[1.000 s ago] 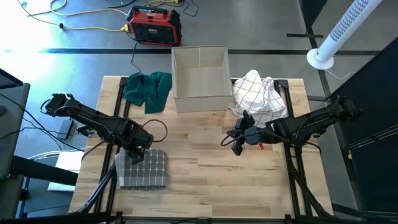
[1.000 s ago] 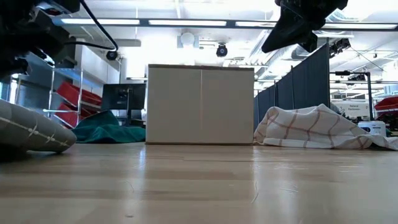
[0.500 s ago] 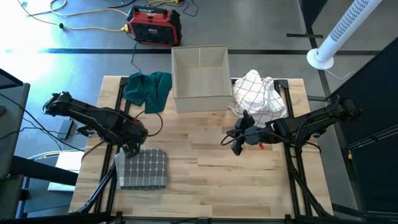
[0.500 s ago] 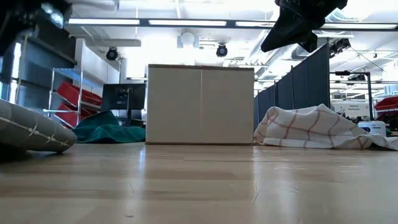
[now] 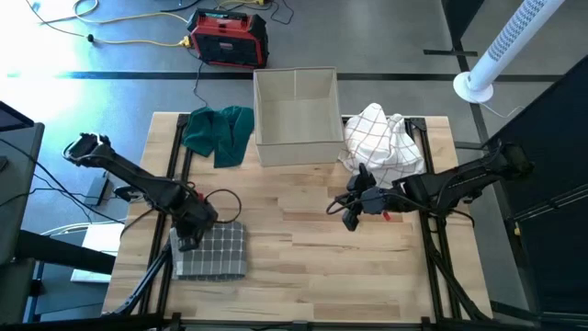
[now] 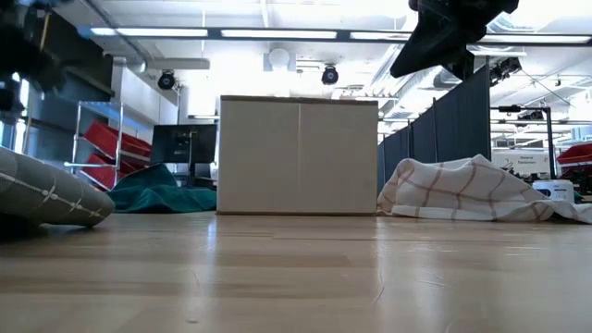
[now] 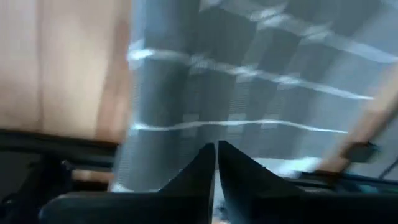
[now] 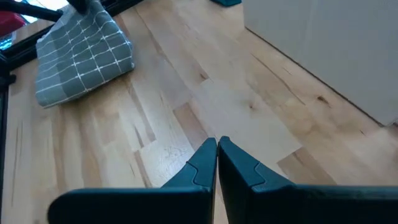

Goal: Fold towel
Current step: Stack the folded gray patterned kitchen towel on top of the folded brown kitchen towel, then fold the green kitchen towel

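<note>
Left gripper [image 5: 186,241] fingers together over the folded grey checked towel [image 5: 213,250], right gripper [image 5: 347,215] closed above the bare counter [image 5: 303,239] middle

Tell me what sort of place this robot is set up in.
Probably a lab or workshop: ceiling strip lights, dark partition panels, a shelf of red bins, and a red power unit with cables on the floor.

Soft gray checked cloth towel [image 5: 212,251] lies on pale, smooth wooden table [image 5: 312,230].

Grey checked towel [image 6: 46,196] folded at table [image 6: 296,277] edge; box [image 6: 298,155] behind.
</note>
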`<state>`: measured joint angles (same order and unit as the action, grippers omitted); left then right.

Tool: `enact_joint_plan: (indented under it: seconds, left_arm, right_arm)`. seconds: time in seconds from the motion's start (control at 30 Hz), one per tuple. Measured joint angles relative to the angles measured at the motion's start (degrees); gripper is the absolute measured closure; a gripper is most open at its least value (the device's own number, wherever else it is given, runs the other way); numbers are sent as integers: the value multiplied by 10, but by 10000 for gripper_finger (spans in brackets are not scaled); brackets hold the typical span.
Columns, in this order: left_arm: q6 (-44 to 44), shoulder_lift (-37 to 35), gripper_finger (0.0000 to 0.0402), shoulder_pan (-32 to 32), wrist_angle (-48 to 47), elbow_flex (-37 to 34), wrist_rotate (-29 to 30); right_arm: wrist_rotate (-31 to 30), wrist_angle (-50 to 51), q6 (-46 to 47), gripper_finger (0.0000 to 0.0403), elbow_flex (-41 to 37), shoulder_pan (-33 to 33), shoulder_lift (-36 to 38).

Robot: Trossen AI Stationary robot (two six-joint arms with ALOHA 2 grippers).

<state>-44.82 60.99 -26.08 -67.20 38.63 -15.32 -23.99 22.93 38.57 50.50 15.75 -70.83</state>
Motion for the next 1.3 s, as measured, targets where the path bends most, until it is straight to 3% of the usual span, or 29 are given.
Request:
enact_joint_plan:
  seconds: [0.13, 0.5, 0.73, 0.8, 0.9, 1.07, 1.13, 1.3]
  left_arm:
    - [-2, 0, 387, 13, 48, -50, -16]
    - [-31, 5, 401, 81, 46, -1, -30]
    - [-14, 3, 400, 160, -47, 169, 237]
    - [31, 3, 399, 214, -38, 185, 252]
    - [133, 9, 383, 300, -15, 190, 219]
    - [372, 32, 326, 423, -18, 190, 197]
    - [484, 47, 302, 455, -9, 190, 206]
    - [663, 101, 254, 500, 34, 190, 213]
  right_arm:
    - [-20, 1, -11, 403, 0, 0, 0]
    - [-41, 1, -14, 403, 0, 0, 0]
    - [-56, 1, -15, 403, 0, 0, 0]
    - [-62, 1, -15, 403, 0, 0, 0]
    - [-64, 1, -16, 403, 0, 0, 0]
    - [-64, 1, -39, 403, 0, 0, 0]
    - [-64, 1, -41, 403, 0, 0, 0]
    - [-63, -3, -40, 403, 0, 0, 0]
